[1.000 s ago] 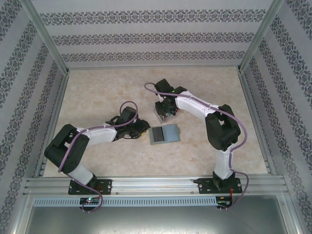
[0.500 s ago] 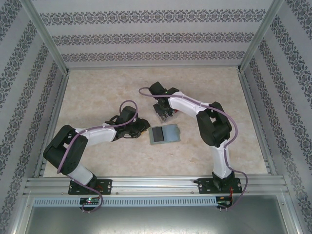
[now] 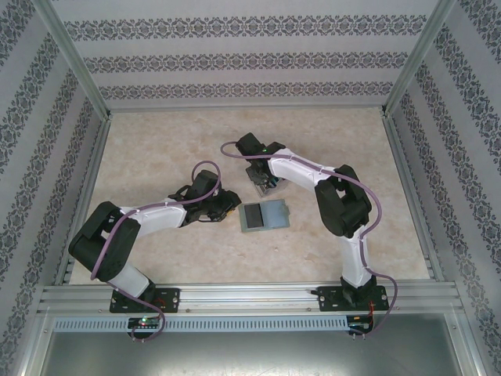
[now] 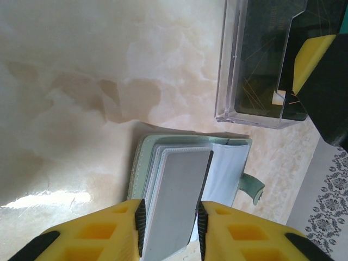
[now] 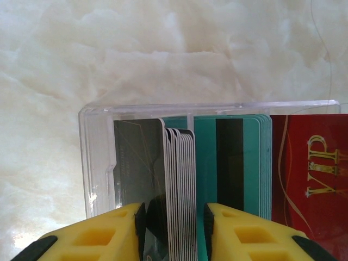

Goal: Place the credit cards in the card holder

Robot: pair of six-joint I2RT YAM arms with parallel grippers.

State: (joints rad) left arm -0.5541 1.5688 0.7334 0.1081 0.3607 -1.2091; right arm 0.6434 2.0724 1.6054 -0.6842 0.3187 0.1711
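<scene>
The card holder (image 3: 264, 216) lies open mid-table. In the left wrist view its grey-green cover (image 4: 138, 163) and clear sleeves show. My left gripper (image 4: 171, 217) is part open over a sleeve page with a grey card face; from above it sits at the holder's left edge (image 3: 231, 205). My right gripper (image 5: 174, 217) reaches down into the clear tray (image 5: 98, 157). Its jaws straddle several white-edged dark grey credit cards (image 5: 182, 179), and a slim gap shows at the right pad. A leaning dark card (image 5: 138, 157) touches the left pad. Teal cards (image 5: 255, 163) and a red VIP card (image 5: 310, 174) stand to the right.
The clear tray (image 4: 228, 81) stands just beyond the card holder, with one of the right gripper's fingers (image 4: 312, 54) over it. The holder's strap tab (image 4: 253, 187) sticks out to its right. Patterned walls and metal rails (image 3: 86, 204) bound the marble-look table.
The right arm has folded in and its wrist has shifted left over the tray; its jaws have narrowed around the dark cards. The left arm and the card holder have stayed put.
</scene>
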